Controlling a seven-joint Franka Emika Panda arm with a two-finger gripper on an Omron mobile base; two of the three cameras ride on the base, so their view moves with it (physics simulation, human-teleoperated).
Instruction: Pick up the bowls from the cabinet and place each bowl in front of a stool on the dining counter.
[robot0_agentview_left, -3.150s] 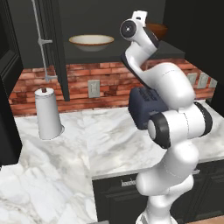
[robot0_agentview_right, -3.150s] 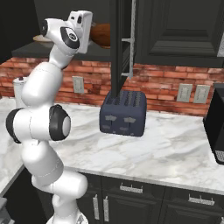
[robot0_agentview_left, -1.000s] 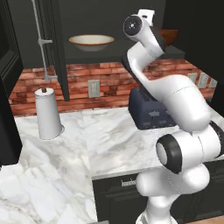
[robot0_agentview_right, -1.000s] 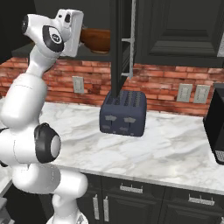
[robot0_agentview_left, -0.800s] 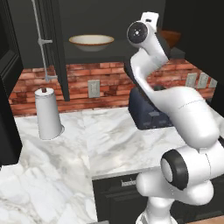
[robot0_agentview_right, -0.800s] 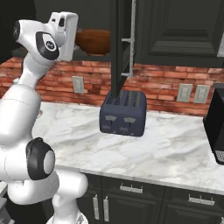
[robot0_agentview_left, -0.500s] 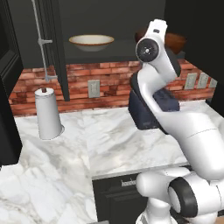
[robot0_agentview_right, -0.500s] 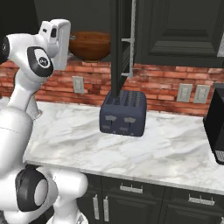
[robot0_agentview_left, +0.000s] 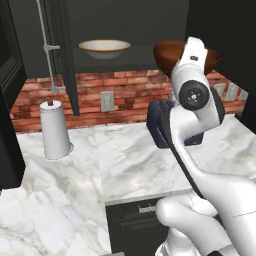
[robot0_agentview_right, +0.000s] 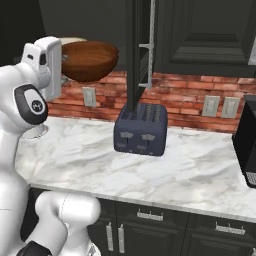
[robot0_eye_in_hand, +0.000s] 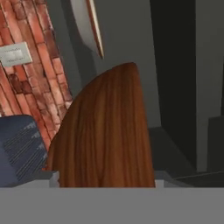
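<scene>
My gripper (robot0_agentview_right: 64, 64) is shut on the rim of the reddish-brown wooden bowl (robot0_agentview_right: 91, 60), holding it in the air in front of the open cabinet (robot0_agentview_left: 127, 20). The hand covers part of that bowl (robot0_agentview_left: 167, 52) in the left base view; in the hand view the bowl (robot0_eye_in_hand: 105, 135) stands edge-on and hides my fingertips. On the dark shelf (robot0_agentview_left: 125, 65) rests the cream bowl (robot0_agentview_left: 105, 47) with its tan rim, and its edge (robot0_eye_in_hand: 89, 22) also appears beyond the wooden one. The stool and the dining counter are out of view.
The cabinet door (robot0_agentview_left: 62, 55) stands open with its silver bar handle (robot0_agentview_left: 45, 47). On the marble worktop (robot0_agentview_right: 175, 170) below sit a dark blue toaster (robot0_agentview_right: 140, 130) and a paper towel roll (robot0_agentview_left: 55, 130). A black microwave (robot0_agentview_right: 247, 145) is at the right.
The arm has swung out from the shelf, carrying the wooden bowl lower and nearer the base. The cream bowl has stayed put.
</scene>
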